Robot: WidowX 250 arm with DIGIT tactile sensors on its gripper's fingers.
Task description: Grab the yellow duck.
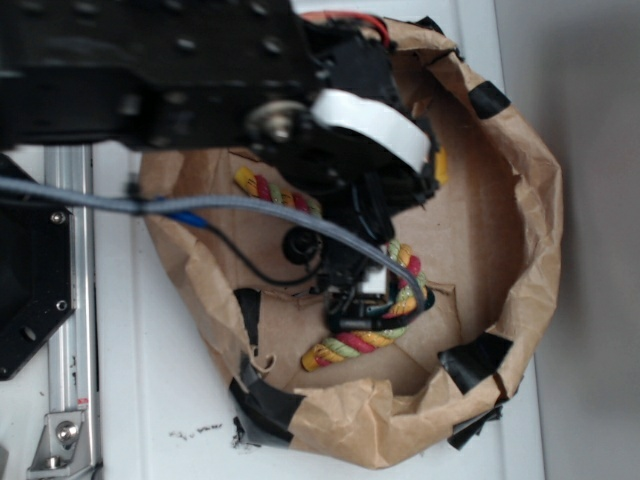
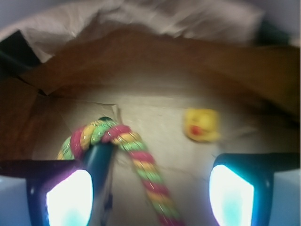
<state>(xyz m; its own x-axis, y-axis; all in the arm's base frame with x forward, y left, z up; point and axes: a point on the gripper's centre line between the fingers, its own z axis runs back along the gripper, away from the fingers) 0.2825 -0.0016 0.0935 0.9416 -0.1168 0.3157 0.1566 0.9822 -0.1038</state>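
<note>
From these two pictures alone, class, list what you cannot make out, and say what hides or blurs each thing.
- Yellow duck: hidden in the exterior view, probably behind the arm; blurred in the wrist view.
- Rope toy: its middle is covered by the arm in the exterior view; its lower end is cut off by the wrist view's edge.
- Gripper: lower parts of the fingers cut off by the bottom edge of the wrist view.

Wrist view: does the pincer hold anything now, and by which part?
Nothing is held. The pincer is open; the twisted yellow-red-green rope toy lies between its fingers ungripped, and the small glossy yellow rubber duck sits apart.
</note>
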